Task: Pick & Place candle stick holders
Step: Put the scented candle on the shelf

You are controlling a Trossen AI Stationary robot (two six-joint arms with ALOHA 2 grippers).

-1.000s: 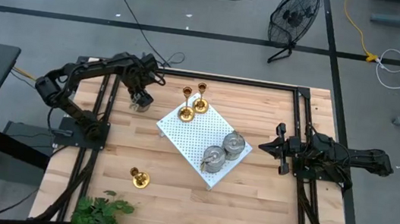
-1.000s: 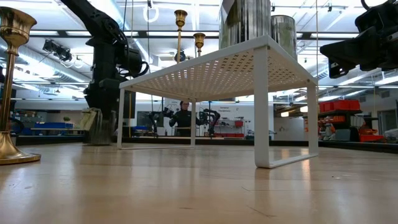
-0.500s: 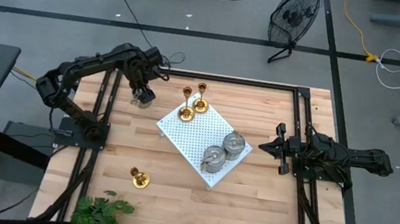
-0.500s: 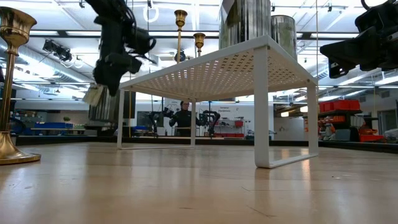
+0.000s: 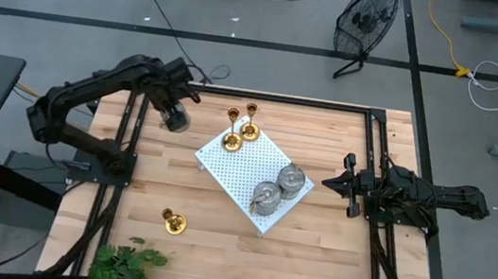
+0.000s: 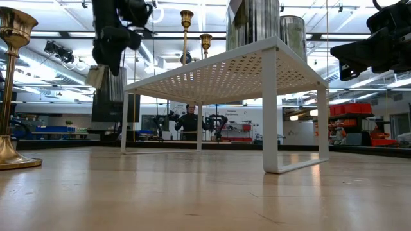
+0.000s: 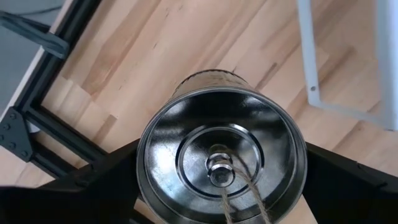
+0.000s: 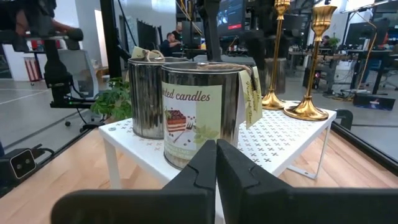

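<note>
My left gripper (image 5: 174, 117) hangs over the table's far left corner, shut on a silver-grey cylindrical candle stick holder (image 7: 221, 155), also seen in the low view (image 6: 108, 95). Two more silver holders (image 5: 278, 189) and two brass holders (image 5: 239, 131) stand on the white perforated board (image 5: 236, 168). A third brass holder (image 5: 172, 222) stands on its round base on the table at the near left. My right gripper (image 5: 328, 182) waits shut at the table's right side, level, pointing at the board. My left gripper pinches the silver holder's round side wall (image 7: 144, 177) between its two fingers (image 7: 93, 186), one on each opposite side. The fingers come from above, pointing steeply down. The holder hangs upright with its open top up, lifted clear of the table.
A green leafy plant (image 5: 124, 265) sits at the near left edge. Black frame rails (image 5: 126, 134) run along the table's left and right sides. Bare wood lies between the board and the near edge. A person (image 6: 188, 120) shows far behind the table.
My left gripper has risen with the silver holder, which has come up off the table and now hangs clear, still upright. The gripper has also drifted a little toward the table's far edge. My right arm has kept still.
</note>
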